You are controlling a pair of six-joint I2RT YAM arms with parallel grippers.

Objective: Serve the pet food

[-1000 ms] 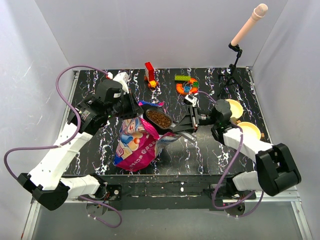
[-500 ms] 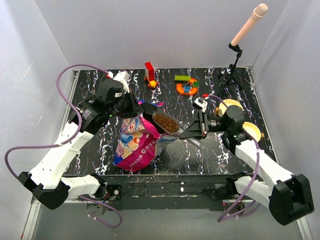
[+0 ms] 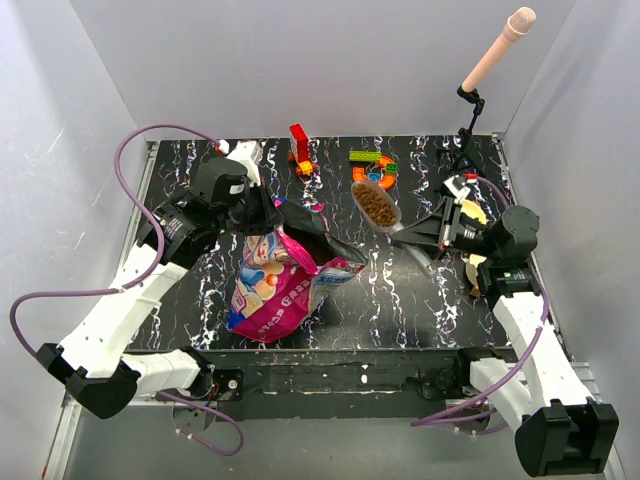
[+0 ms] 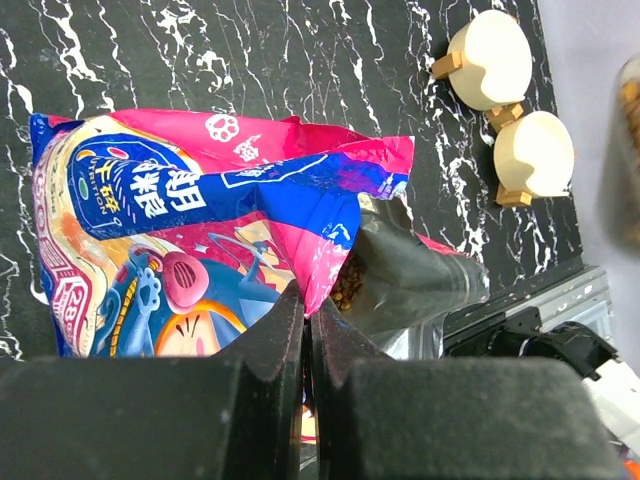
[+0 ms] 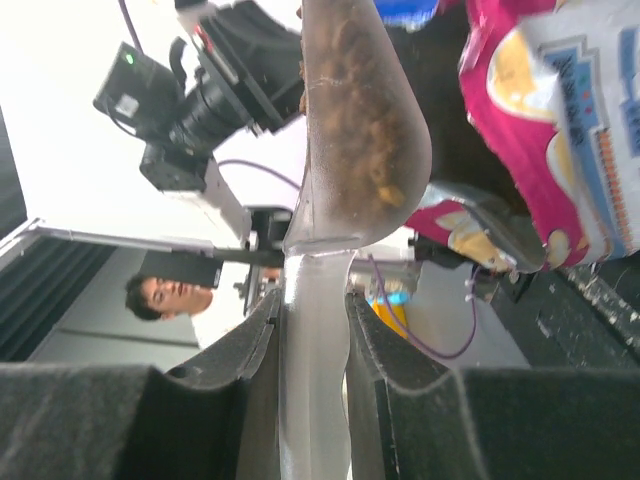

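On the left half of the black marbled table (image 3: 420,300), top view, the pink, white and blue bag (image 3: 275,285) stands upright with its mouth open upward. Its top edge is pinched in the left gripper (image 3: 272,215); the fingers (image 4: 275,345) are pressed together with the film between them. Brown pellets seem to show inside the bag mouth in the left wrist view, but this is hard to confirm.

- A clear scoop (image 3: 388,215) is in the air at 2 o'clock from the bag and apart from it. It is filled with kibble (image 3: 376,203).
- The right gripper (image 3: 426,232) clamps the scoop handle, with one finger (image 5: 240,380) on each side.
- Two cream bowls (image 4: 490,58) sit close together at the table's 3 o'clock edge. Their insides are plain cream. The right arm partly covers them in the top view.

Toy blocks (image 3: 373,170) sit at 12 o'clock near the far edge, just beyond the scoop. A microphone stand (image 3: 468,130) is in the far right corner. Bare marbled surface shows between the bag and the bowls, at 5 o'clock from the scoop.
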